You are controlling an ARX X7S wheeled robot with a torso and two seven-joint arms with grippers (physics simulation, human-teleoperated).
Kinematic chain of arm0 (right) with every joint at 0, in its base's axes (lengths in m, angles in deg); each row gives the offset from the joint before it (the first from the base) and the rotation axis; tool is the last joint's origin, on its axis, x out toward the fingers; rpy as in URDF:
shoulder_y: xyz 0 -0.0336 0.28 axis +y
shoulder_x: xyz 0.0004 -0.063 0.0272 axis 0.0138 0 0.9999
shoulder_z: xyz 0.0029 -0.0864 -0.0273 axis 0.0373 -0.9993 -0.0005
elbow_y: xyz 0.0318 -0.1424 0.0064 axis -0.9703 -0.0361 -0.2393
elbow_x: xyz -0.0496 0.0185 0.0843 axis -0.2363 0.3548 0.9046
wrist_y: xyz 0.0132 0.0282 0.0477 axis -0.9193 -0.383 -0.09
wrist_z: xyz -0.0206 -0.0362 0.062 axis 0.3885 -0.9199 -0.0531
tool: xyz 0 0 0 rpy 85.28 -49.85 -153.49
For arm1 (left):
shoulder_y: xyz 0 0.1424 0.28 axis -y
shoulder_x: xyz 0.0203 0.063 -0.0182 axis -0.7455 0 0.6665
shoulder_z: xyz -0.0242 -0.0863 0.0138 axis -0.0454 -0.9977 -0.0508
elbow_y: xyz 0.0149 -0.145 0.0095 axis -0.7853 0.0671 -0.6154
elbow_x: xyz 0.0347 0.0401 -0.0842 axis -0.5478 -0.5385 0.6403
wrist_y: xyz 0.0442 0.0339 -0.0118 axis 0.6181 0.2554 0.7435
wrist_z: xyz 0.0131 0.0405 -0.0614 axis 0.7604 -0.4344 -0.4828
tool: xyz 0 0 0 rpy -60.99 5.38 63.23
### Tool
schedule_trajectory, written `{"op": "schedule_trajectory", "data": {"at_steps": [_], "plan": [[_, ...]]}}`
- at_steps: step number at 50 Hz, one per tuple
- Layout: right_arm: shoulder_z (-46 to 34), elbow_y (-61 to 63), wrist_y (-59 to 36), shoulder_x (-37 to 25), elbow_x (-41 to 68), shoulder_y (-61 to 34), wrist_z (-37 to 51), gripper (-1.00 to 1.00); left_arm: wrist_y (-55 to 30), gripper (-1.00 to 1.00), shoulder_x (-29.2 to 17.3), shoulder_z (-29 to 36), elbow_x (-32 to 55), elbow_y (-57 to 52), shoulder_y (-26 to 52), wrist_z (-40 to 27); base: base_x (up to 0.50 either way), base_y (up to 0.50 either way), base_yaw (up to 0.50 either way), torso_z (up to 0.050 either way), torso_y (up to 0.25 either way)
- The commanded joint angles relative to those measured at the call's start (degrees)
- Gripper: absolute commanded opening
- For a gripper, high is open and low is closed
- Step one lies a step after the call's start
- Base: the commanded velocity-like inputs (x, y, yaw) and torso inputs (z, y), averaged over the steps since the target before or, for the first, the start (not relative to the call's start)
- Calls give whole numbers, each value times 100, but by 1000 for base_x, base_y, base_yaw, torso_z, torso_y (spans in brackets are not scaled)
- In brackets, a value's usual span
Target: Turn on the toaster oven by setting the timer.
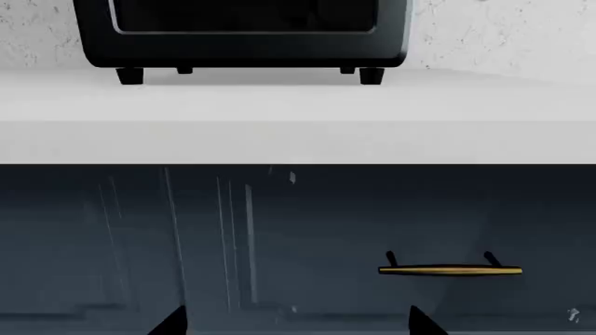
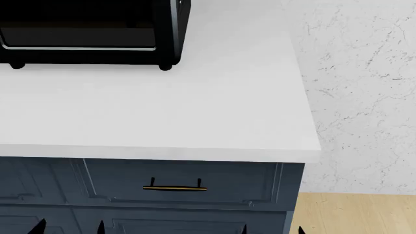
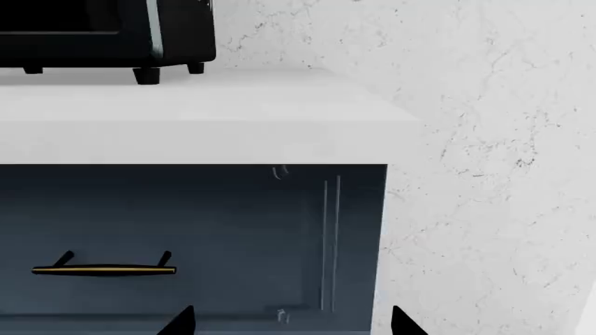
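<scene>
The black toaster oven (image 2: 85, 34) with a dark glass door and silver trim stands at the back left of the white counter (image 2: 195, 112). Only its lower part shows. It also shows in the left wrist view (image 1: 247, 35) and in the right wrist view (image 3: 102, 35). Its controls are out of view. My left gripper (image 2: 68, 228) is open and empty, low in front of the blue cabinet; only the fingertips (image 1: 172, 322) show. My right gripper (image 2: 272, 229) is open and empty at the same height, by the cabinet's right end, with its fingertips (image 3: 181, 322) showing.
A dark blue drawer front with a brass handle (image 2: 174, 188) sits under the counter edge; the handle also shows in both wrist views (image 1: 450, 269) (image 3: 102, 269). A white marbled wall (image 2: 364, 87) stands to the right. Wooden floor (image 2: 351, 214) lies below it.
</scene>
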Motion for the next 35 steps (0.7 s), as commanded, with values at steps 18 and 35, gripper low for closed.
{"op": "schedule_trajectory", "data": {"at_steps": [18,35], "plan": [[-488,-289,94,-307,146,-60,417,100,4,100,-356,360,316,-305,-100,-236,0,0,0,16,0],[-681,-396,6,-439,258,-209,533,100,146,100,-520,520,442,-173,-34,-305,0,0,0,50,0]]}}
